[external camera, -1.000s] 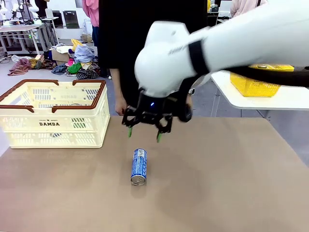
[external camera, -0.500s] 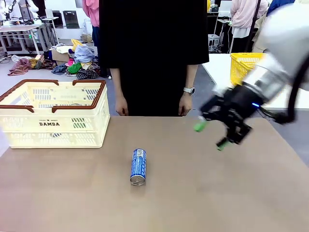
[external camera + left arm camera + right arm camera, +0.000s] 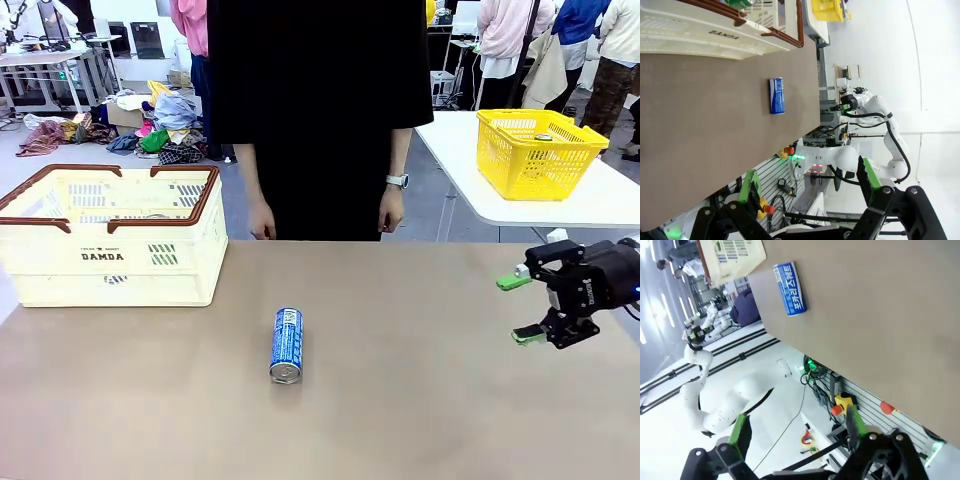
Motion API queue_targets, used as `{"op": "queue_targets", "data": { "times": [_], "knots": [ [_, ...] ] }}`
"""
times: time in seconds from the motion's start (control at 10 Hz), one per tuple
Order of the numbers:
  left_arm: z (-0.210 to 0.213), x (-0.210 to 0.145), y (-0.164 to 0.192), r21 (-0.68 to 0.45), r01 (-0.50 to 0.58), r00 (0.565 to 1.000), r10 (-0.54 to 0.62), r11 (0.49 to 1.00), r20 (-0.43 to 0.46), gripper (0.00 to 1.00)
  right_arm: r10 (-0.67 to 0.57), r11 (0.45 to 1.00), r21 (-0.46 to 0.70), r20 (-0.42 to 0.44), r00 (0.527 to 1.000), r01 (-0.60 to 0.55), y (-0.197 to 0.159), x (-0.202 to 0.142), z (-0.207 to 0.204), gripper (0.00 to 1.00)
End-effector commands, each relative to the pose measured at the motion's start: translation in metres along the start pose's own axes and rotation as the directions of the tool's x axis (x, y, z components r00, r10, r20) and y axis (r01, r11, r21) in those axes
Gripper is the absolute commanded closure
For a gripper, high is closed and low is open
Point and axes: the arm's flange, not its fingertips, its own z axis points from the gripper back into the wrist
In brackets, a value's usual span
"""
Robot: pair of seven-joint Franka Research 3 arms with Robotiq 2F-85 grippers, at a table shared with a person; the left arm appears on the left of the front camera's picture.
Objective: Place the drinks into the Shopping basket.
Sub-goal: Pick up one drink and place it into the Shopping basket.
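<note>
Looks maybe halfway. Can spot a green thing [image 3: 738, 2] inside the Shopping basket [image 3: 110, 272], likely one drink done. Leaves the blue can [image 3: 287, 345], lying on its side right of the basket, well apart. Seeing left gripper [image 3: 807, 179] and right gripper [image 3: 520, 308] wide open, holding nothing.

Table [image 3: 450, 400]: brown top, spans the lower half of the frame
Person [image 3: 320, 100]: black top, stands at the table's far edge, upper centre
Watch [image 3: 397, 181]: on the person's wrist, centre right
Yellow mesh basket [image 3: 535, 160]: upper right, on a white side table [image 3: 600, 205]
Clothes pile [image 3: 165, 125]: on the floor, upper left, beyond the table
</note>
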Motion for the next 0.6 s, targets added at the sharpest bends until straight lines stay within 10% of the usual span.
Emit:
{"op": "queue_targets", "data": {
  "times": [0.0,0.3,0.5],
  "knots": [
    [-0.001,-0.002,-0.003,-0.006,-0.001,1.0,0.001,1.0,0.003,0.0,0.025,0.998,-0.054,-0.033,0.999,-0.027,0.028,-0.015,-0.008,0.0],
    [-0.001,-0.002,-0.003,-0.006,-0.001,1.0,0.001,1.0,0.003,0.0,0.076,0.992,0.096,0.049,0.996,-0.081,0.02,0.004,0.01,0.0],
    [-0.001,-0.002,-0.003,-0.006,-0.001,1.0,0.001,1.0,0.003,0.0,0.114,0.919,0.355,0.18,0.977,-0.172,0.011,-0.005,0.117,0.0]
  ]
}}
